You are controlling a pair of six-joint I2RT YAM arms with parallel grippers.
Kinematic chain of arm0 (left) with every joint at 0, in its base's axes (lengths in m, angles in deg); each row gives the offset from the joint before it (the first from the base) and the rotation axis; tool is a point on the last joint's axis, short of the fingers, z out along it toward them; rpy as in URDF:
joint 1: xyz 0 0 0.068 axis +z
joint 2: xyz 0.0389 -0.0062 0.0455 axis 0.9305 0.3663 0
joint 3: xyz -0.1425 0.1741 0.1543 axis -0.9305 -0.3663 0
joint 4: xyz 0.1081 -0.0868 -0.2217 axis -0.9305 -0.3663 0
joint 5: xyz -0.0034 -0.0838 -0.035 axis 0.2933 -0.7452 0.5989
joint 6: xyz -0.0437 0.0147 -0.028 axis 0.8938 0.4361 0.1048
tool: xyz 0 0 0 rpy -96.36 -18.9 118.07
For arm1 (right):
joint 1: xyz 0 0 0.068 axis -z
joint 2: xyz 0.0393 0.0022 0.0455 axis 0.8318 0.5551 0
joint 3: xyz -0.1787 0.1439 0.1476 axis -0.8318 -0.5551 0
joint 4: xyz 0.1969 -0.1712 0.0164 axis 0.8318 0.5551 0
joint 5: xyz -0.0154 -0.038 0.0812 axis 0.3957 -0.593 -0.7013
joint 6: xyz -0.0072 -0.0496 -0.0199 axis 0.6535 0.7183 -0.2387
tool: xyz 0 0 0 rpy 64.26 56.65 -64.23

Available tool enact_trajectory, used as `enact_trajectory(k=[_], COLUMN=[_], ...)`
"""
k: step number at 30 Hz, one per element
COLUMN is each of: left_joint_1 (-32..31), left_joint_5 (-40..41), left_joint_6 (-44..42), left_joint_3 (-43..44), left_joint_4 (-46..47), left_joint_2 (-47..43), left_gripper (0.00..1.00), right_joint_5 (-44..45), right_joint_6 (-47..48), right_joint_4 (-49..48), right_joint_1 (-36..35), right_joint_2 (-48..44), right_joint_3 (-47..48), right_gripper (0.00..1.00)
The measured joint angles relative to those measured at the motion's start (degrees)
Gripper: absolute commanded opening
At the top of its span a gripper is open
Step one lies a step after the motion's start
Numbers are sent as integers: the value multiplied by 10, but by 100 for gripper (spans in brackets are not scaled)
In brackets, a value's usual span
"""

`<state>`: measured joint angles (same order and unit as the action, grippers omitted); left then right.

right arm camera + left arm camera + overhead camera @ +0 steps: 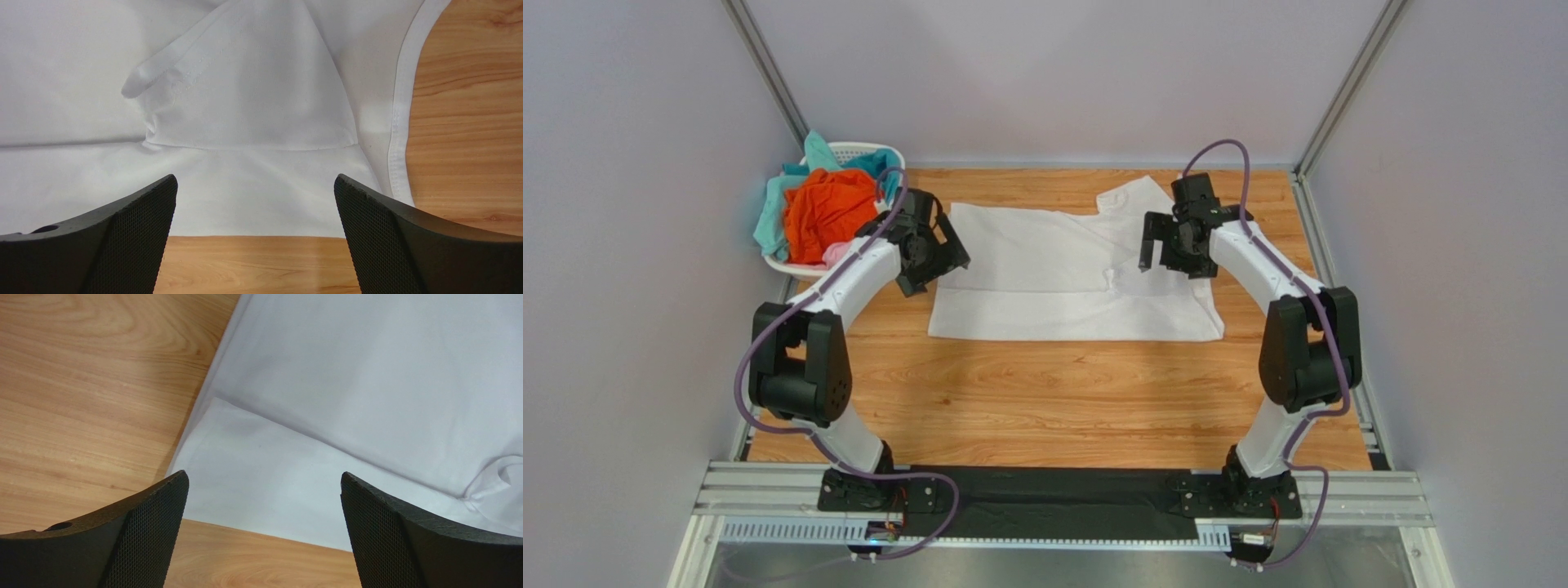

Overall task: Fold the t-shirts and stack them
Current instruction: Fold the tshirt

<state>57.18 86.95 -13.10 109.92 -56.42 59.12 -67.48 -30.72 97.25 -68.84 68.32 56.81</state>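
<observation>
A white t-shirt [1063, 276] lies flat on the wooden table, partly folded lengthwise, with one sleeve [1140, 196] sticking out at the far right. My left gripper [944, 255] is open and empty above the shirt's left edge; the left wrist view shows that gripper [264, 478] over a corner of the shirt [344, 398]. My right gripper [1161, 254] is open and empty above the shirt's right part; the right wrist view shows that gripper [255, 179] over a folded-in sleeve [258, 104] and the hemmed edge. Orange [830, 208], teal [775, 211] and pale pink [837, 254] shirts are in the basket.
A white lattice basket [852, 151] stands at the far left corner of the table [1038, 404], close behind the left arm. Grey walls enclose the table on three sides. The arms' base rail [1063, 496] runs along the near edge.
</observation>
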Motion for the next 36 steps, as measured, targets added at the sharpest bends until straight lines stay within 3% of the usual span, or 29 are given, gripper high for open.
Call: enact_trajectory(k=[4, 15, 20, 25, 36], left_joint_1=[-15, -24, -24, -24, -30], left_joint_5=[-30, -90, -94, -101, -116], left_joint_6=[-8, -19, -19, -18, 3], left_joint_3=[-3, 0, -17, -75, -291], left_joint_4=[17, 37, 50, 70, 63], left_joint_2=[-4, 112, 104, 62, -146], left_gripper=[100, 100, 100, 100, 100], right_joint_5=[-15, -36, -35, -35, -35], right_joint_6=[-6, -10, -25, -42, -97], right_joint_4=[-14, -46, -76, -104, -105], right_joint_1=[0, 0, 0, -4, -45], right_joint_2=[-22, 85, 63, -4, -182], right_joint_3=[-38, -41, -79, -169, -359], right_gripper=[100, 100, 100, 100, 100])
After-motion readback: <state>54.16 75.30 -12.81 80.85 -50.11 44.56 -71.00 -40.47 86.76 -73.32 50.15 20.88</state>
